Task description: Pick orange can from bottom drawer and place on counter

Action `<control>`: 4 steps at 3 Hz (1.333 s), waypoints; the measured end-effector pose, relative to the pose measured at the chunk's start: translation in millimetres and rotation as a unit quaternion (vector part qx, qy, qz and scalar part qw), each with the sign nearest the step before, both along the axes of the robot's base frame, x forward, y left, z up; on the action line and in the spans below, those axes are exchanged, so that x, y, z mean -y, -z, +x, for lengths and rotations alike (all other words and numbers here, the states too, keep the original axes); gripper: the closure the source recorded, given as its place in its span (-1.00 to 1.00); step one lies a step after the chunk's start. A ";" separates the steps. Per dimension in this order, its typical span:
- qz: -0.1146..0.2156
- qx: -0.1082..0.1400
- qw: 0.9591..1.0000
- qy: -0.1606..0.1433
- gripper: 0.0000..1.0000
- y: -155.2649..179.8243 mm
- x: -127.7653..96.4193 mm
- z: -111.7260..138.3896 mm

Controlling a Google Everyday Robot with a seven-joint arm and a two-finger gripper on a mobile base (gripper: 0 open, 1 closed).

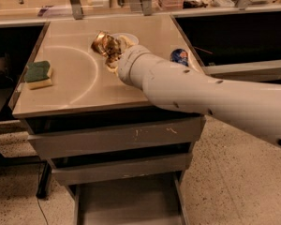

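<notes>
My gripper (108, 50) is over the middle of the beige counter (70, 90), at the end of my white arm that reaches in from the right. It is shut on the orange can (103, 43), a shiny golden dented can held tilted just above the counter, left of the white bowl. The bottom drawer (126, 200) stands pulled open below, with a bare grey floor. The two upper drawers are shut.
A white bowl (127, 37) sits behind the gripper, mostly hidden by it. A blue can (179, 56) lies at the counter's right edge. A green and yellow sponge (38, 74) sits at the left. Dark open gaps flank the counter.
</notes>
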State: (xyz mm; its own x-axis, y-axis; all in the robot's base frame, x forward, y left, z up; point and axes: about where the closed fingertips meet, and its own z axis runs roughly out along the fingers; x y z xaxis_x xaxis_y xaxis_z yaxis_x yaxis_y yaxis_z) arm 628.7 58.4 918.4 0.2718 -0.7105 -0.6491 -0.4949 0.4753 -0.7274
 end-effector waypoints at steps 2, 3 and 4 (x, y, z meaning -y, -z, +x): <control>0.000 -0.048 0.999 -0.023 1.00 32.9 -29.3 31.4; 0.005 -0.081 0.996 -0.027 1.00 61.5 -37.5 37.5; 0.009 -0.104 0.994 -0.032 1.00 81.7 -40.8 41.3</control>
State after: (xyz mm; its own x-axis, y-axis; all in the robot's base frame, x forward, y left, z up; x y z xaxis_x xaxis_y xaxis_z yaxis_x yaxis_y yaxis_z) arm 670.0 99.3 836.7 0.1755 -0.6840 -0.7081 -0.6630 0.4496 -0.5986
